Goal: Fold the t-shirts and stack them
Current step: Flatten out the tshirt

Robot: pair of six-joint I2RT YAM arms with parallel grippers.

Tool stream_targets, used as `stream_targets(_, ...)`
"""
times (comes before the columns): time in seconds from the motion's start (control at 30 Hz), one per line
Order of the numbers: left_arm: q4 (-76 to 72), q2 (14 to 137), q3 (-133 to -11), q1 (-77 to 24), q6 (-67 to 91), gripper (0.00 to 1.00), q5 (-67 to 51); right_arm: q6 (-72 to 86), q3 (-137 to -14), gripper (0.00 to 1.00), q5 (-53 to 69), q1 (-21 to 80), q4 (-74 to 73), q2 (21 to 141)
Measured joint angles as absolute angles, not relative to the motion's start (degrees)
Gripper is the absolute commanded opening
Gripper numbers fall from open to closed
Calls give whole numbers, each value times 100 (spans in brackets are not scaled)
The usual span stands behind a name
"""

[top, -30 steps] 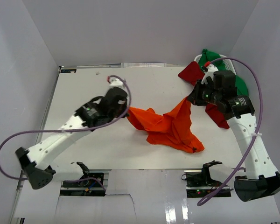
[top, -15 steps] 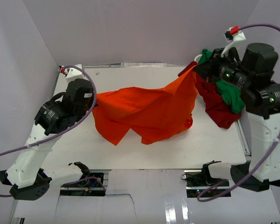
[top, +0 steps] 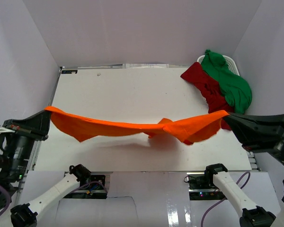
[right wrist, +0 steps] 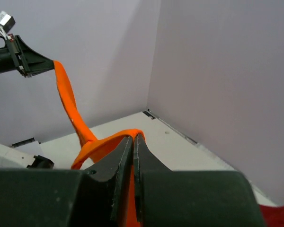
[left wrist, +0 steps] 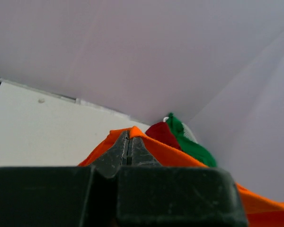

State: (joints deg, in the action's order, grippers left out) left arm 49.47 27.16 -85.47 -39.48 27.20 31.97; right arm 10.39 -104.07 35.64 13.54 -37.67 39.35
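**Holding orange shirt stretched between both claws**

Left claw (top: 45, 117) sits at the table's (top: 128, 90) left edge, jaws together and clamped on one end of the orange t-shirt (top: 132, 126). Left wrist view confirms it: fingers pressed shut, orange cloth pinched at the tips. Right claw (top: 229, 118) is at the right edge, also clamped shut on the other end of the orange t-shirt. Right wrist view shows the same pinch at its tips, with the cloth running off as a twisted band toward the left claw.

The orange t-shirt spans the near half of the table left to right. It is pulled into a long narrow strip that sags slightly in the middle, with loose folds hanging near each end. There is a shadow on the table below it, so the middle is lifted. Can't tell whether the lowest folds touch the surface.

The dark red t-shirt (top: 203, 82) and green t-shirt (top: 227, 80) are crumpled together in the far right corner. They touch, with green partly on top of red. The near end of the red one reaches down beside the right claw. Both are unfolded.
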Motion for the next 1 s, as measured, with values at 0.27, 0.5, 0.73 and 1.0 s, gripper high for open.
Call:
stream_targets(0.27,4082,2257,-8414,-3948,2335,0,2611,1358,-10853,8,3953,1347,-3015,4034)
stream_targets(0.5,3721,3712,-7369,-3946,2491,0,2718,1575,-8326,8,3566,1350,-2552,4877)
stream_targets(0.73,3660,7500,-7931,-3186,2388,0,1802,1603,-8613,8,3236,1284,-2915,7738)
stream_targets(1.0,4174,10138,-11583,-1219,2615,0,703,1999,-14254,8,3844,947,-3072,10914)
